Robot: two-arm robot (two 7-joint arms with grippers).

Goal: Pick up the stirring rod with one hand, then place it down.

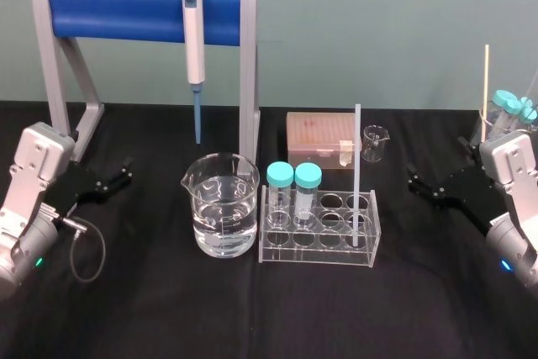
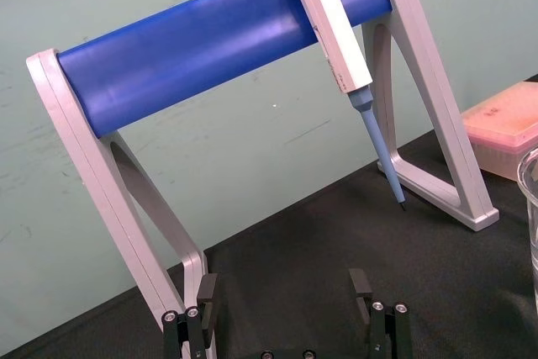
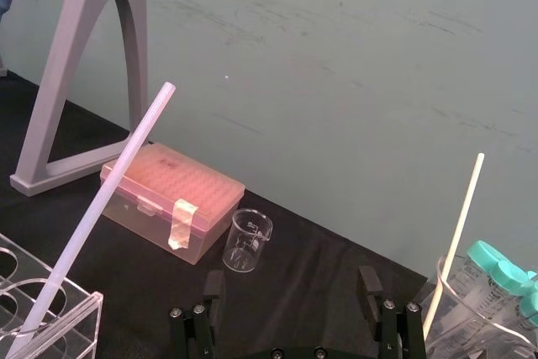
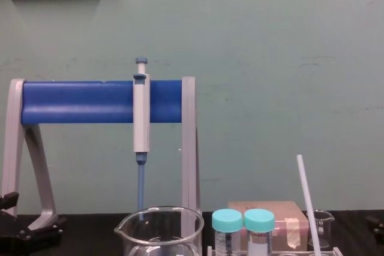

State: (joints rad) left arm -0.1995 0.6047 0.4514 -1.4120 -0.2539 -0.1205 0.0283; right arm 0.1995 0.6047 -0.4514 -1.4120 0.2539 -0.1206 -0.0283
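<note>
The stirring rod (image 1: pixel 356 176) stands nearly upright in the right end of a clear tube rack (image 1: pixel 319 246), just right of centre in the head view. Its lower end sits in a hole of the rack and its top rises above the pink tip box (image 1: pixel 319 137) behind. Nothing grips it. In the chest view it shows at the lower right, tilted slightly.

Two teal-capped tubes (image 1: pixel 293 177) stand at the rack's left end. Just left of the rack is a large beaker (image 1: pixel 221 208) holding clear liquid. A small empty beaker (image 1: pixel 376 142) stands beside the tip box. A pipette (image 1: pixel 194 35) hangs from the blue bar of a grey stand (image 1: pixel 249 81) at the upper left.

The right gripper (image 1: pixel 416 181) rests low over the black desk (image 1: pixel 252 317) at the right edge, well apart from the rod, its fingers (image 3: pixel 368 283) apart and holding nothing. The left gripper (image 1: pixel 124 172) sits at the left edge near the stand's foot, its fingers (image 2: pixel 206 300) also spread and empty.
</note>
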